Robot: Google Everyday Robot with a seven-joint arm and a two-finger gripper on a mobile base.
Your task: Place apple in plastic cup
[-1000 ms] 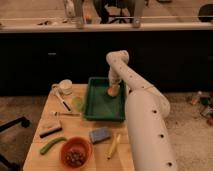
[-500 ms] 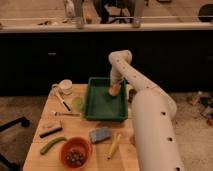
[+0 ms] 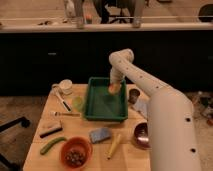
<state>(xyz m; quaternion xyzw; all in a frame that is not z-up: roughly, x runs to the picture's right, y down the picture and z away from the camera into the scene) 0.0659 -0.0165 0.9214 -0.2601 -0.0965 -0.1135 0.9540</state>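
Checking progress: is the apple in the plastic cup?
Out: apple at the gripper over the green tray; plastic cup stands beside it.

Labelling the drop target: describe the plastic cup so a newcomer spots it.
On the wooden table, look just left of the green tray, over whose far right side the gripper hangs. The plastic cup is the short, pale yellow-green, handleless one there, unlike the white mug behind it or the grey metal cup right of the tray.

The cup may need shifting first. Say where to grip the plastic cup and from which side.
Probably its rim, from above: the plastic cup stands upright, close beside the left wall of the green tray. The gripper is over the tray's far right corner, at the apple.
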